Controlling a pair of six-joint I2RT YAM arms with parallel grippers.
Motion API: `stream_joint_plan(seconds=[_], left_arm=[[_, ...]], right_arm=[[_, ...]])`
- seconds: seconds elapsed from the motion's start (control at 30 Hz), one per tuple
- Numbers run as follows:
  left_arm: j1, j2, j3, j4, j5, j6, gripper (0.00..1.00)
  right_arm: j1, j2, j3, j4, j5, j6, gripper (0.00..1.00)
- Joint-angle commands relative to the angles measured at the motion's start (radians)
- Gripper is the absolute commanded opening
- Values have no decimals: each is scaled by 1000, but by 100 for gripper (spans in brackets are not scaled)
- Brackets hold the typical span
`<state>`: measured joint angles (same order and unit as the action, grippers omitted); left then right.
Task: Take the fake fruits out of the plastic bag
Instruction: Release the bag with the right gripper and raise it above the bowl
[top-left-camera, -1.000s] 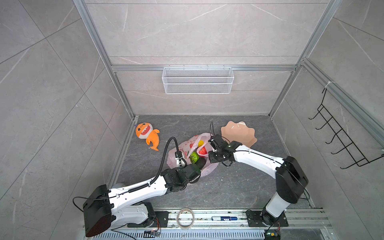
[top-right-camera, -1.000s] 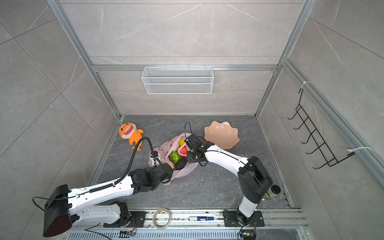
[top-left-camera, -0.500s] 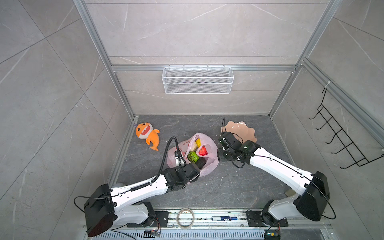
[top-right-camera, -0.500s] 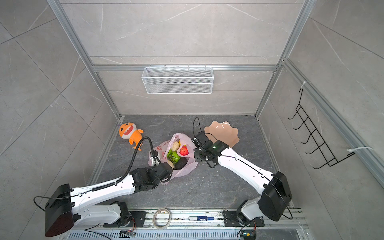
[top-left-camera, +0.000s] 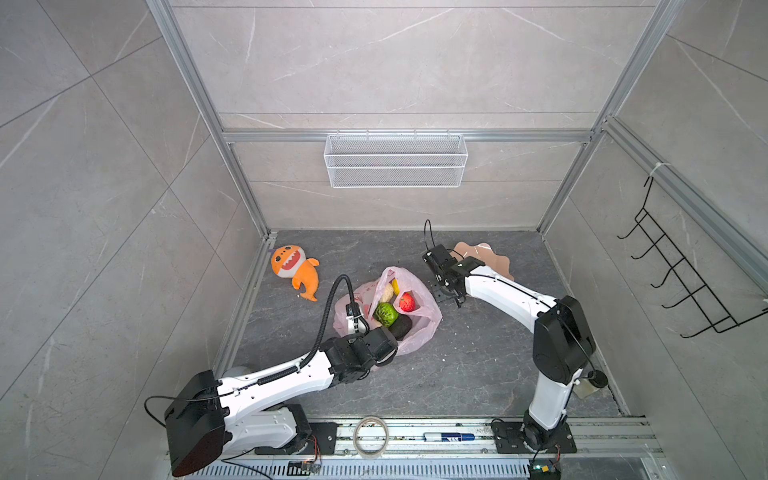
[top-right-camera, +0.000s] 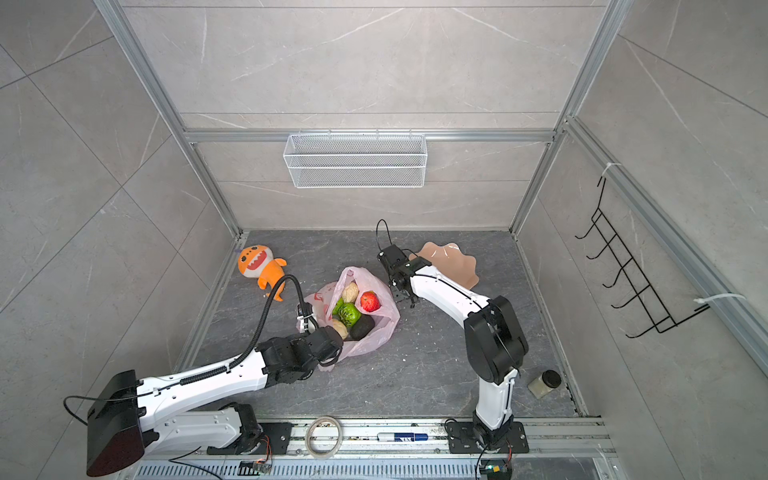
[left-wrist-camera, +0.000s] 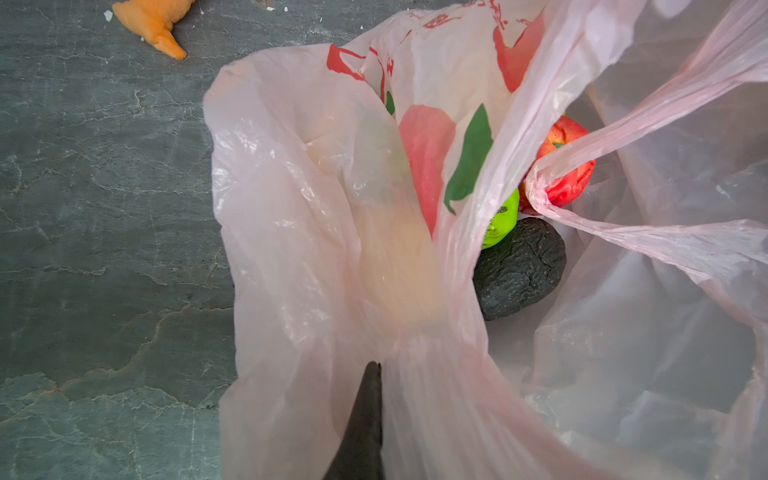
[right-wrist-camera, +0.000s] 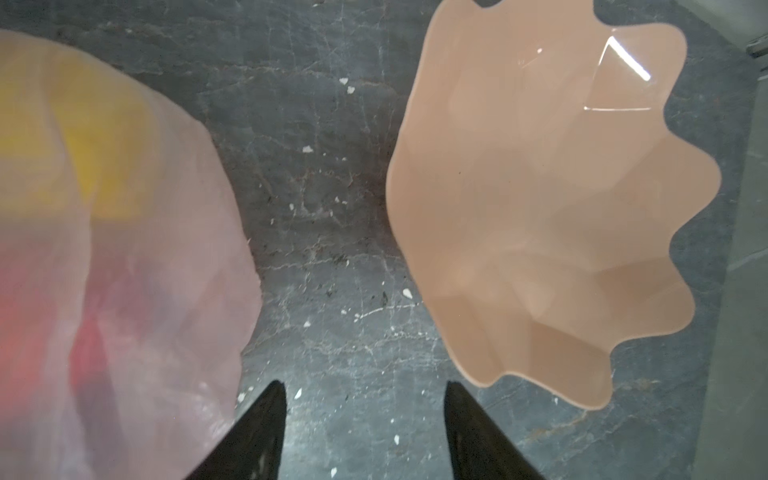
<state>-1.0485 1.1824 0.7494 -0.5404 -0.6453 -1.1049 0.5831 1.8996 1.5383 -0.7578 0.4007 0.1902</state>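
While pinching the front rim of the plastic bag (top-left-camera: 424, 332) at the middle of the surface (top-left-camera: 478, 365), left jaws pressed together on gathered film, hold that mouth taut and wide. Bring the right jaws, spread and empty above bare stone between bag and peach scalloped bowl (top-left-camera: 494, 259), over the opening from above. Probably best to start with the red apple (top-left-camera: 407, 302), uppermost and nearest that side: close across its middle, lift straight up, clear the loose handle loop (left-wrist-camera: 644, 124) draped over it in the left wrist view. Leave for later the green bumpy ball (top-left-camera: 385, 313), dark avocado (top-left-camera: 401, 327), cream lumpy piece (top-left-camera: 387, 293) and yellow banana (top-left-camera: 395, 286), all inside the bag. Beware thin film dragging up with the fruit. Set down on open surface toward the front edge. Elsewhere: orange plush shark (top-left-camera: 293, 270) near the back-left corner, bowl toward the back-right corner, small jar (top-right-camera: 544, 383) at the front-right corner. Around: grey tiled walls (top-left-camera: 395, 62), white wire basket (top-left-camera: 395, 160) on the back wall, black hook rack (top-left-camera: 681, 282) on the right.
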Motion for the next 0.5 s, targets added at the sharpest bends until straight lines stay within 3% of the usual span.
stream_joint_plan(seconds=[0.0,0.47], left_arm=[[5,-9,2,-21,-3,-26,2],[5,-73,-20,-34,-11,-32,1]], right_arm=[[-6,78,91,-13,81,-55,63],[-59,299,281,-52,138,-103,54]])
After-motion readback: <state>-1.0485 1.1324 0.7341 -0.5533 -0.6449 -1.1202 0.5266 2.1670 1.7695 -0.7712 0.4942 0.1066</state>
